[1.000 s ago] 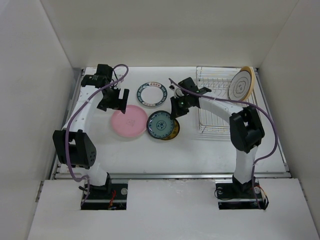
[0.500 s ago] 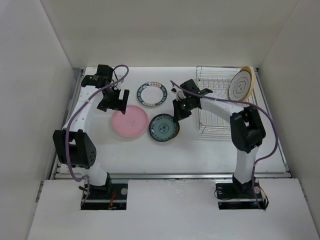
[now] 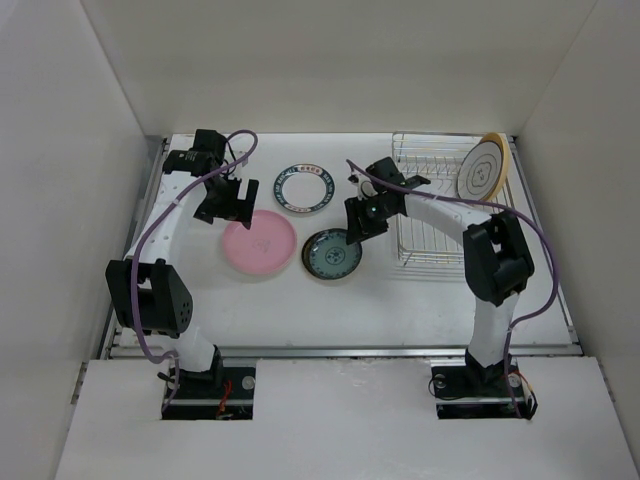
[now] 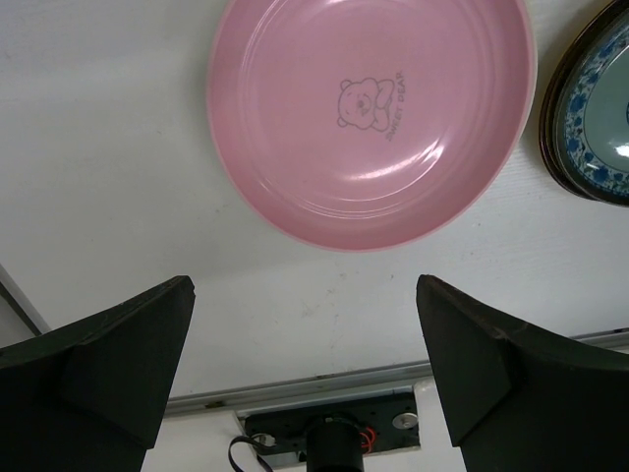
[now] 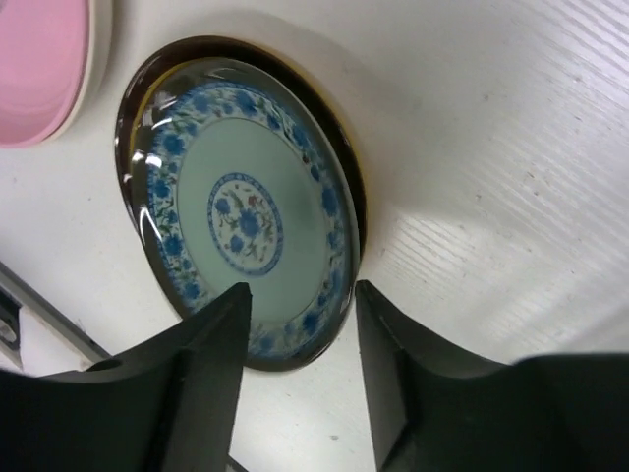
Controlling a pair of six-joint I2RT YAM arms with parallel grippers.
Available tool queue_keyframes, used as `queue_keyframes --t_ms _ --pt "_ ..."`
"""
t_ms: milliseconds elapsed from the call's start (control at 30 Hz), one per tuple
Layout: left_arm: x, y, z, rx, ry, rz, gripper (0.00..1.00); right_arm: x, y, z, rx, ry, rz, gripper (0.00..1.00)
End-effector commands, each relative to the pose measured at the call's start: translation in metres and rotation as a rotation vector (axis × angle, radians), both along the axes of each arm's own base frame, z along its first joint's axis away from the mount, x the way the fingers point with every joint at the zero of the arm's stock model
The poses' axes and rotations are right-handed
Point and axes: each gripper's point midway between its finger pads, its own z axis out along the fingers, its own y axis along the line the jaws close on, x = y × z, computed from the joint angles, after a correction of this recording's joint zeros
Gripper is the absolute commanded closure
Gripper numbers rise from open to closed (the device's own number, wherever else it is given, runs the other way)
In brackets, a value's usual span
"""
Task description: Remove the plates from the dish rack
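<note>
Covering a dark plate (image 5: 354, 197) almost wholly, the teal plate (image 5: 246, 221) lies flat.

A white surface (image 3: 400, 300) with a faint streaked grain forms the floor of a plain white enclosure. It is closed in by a back wall (image 3: 330, 70), a left wall (image 3: 50, 200) and a right wall (image 3: 600, 180), which rise steeply around it. A silver metal rail (image 3: 340, 351) runs along the surface's near edge, a similar grey strip edges its left side, and a flat white board (image 3: 340, 420) lies just in front of the rail.
</note>
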Motion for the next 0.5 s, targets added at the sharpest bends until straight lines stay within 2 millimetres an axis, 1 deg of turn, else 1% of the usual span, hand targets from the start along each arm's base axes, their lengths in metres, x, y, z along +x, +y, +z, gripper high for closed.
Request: queue_keyframes --t_ms 0,33,100,133,167,267,300,333,367,400,433,467 --pt "-0.009 0.002 0.005 0.001 0.005 -0.013 0.05 0.011 -0.006 0.014 -0.032 -0.049 -0.023 0.46" --pt "-0.009 0.002 0.005 0.001 0.005 -0.013 0.05 0.01 -0.009 0.016 -0.041 -0.048 -0.037 0.43" --pt "-0.009 0.002 0.002 0.002 0.014 -0.013 0.05 0.014 -0.013 0.025 -0.058 -0.084 -0.056 0.42" --pt "-0.009 0.002 0.002 0.002 0.014 -0.013 0.05 0.014 -0.016 0.034 -0.057 -0.103 -0.061 0.42" --pt "-0.009 0.002 0.002 0.002 0.014 -0.013 0.05 0.014 -0.016 0.039 -0.051 -0.112 -0.062 0.42" --pt "-0.011 0.002 0.002 0.003 0.023 -0.013 0.05 0.014 -0.017 0.041 -0.061 -0.112 -0.066 0.42" --pt "-0.009 0.002 0.005 0.002 0.014 -0.013 0.05 0.012 -0.018 0.04 -0.065 -0.104 -0.066 0.42" --pt "-0.009 0.002 0.005 0.002 0.014 -0.013 0.05 0.016 -0.018 0.044 -0.067 -0.119 -0.072 0.44" --pt "-0.009 0.002 0.005 0.002 0.014 -0.013 0.05 0.017 -0.02 0.058 -0.062 -0.143 -0.088 0.44" --pt "-0.009 0.002 0.005 0.002 0.014 -0.013 0.05 0.017 -0.021 0.068 -0.052 -0.161 -0.105 0.44" --pt "-0.009 0.002 0.005 0.002 0.014 -0.013 0.05 0.021 -0.026 0.083 -0.058 -0.206 -0.138 0.44" --pt "-0.01 0.002 0.007 0.001 0.005 -0.013 0.05 0.03 -0.033 0.105 -0.056 -0.264 -0.189 0.44"
